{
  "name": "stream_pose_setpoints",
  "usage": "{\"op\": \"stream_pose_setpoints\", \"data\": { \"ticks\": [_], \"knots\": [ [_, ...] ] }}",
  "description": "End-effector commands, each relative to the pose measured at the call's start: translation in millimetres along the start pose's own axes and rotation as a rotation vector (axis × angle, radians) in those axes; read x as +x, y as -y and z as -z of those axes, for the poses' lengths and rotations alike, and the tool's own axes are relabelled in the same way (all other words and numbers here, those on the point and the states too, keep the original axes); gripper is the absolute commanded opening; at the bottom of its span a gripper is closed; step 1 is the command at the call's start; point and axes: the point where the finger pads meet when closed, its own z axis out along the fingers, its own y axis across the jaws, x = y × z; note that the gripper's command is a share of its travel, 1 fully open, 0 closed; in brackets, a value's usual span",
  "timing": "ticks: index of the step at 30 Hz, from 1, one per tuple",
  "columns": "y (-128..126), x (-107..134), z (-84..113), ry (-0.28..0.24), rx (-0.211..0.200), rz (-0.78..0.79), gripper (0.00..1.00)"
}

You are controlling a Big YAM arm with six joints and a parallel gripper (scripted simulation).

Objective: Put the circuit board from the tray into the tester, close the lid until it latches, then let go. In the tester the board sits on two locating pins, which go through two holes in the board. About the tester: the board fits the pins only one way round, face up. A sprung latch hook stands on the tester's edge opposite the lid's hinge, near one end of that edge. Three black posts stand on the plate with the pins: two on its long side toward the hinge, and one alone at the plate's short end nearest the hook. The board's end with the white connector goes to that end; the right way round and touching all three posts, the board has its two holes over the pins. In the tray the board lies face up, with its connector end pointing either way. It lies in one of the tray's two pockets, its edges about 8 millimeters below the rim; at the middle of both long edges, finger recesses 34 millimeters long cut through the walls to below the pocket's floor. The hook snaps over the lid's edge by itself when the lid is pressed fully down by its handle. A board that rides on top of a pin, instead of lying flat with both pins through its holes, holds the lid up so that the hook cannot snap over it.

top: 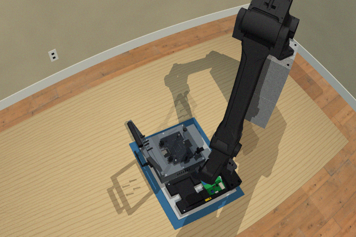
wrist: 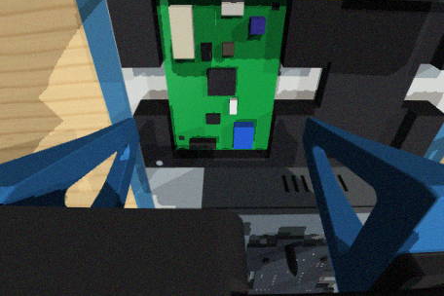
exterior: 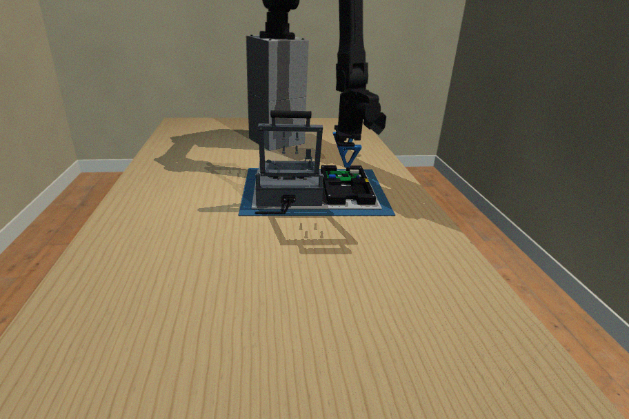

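The green board (top: 208, 189) (exterior: 347, 178) (wrist: 187, 101) lies face up in the black tray's (top: 191, 204) (exterior: 335, 199) (wrist: 138, 21) pocket farther from the lid's hinge. In the wrist view its cream connector (wrist: 182, 32) is at the top left, at the end away from the tester. My gripper (exterior: 348, 163) (wrist: 220, 128) is open and empty above the board, its fingers wide of both long edges and nearer the blue-component end than the finger recesses. The arm hides part of it in the top view. The tester (top: 172, 168) (exterior: 272, 196) stands beside the tray, lid (exterior: 262, 150) upright, hook (top: 199, 150) (exterior: 308, 154) opposite the hinge.
The tray's other pocket (wrist: 370, 46) holds no board. Tester and tray stand on a blue mat (top: 172, 221) (exterior: 383, 209). A black cable (exterior: 272, 212) leaves the tester at the hinge side. The lid's handle (top: 134, 133) (exterior: 290, 114) rises high beside the tester.
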Motion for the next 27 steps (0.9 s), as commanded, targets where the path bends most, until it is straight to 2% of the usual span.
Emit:
{"op": "stream_pose_setpoints", "data": {
  "ticks": [1,18,27],
  "knots": [
    [5,-6,-5.4,0.011,0.015,-0.004,0.92],
    [6,-7,-7.3,0.012,0.017,-0.004,0.92],
    [6,-7,-16.1,0.012,0.017,-0.004,0.92]
  ]
}}
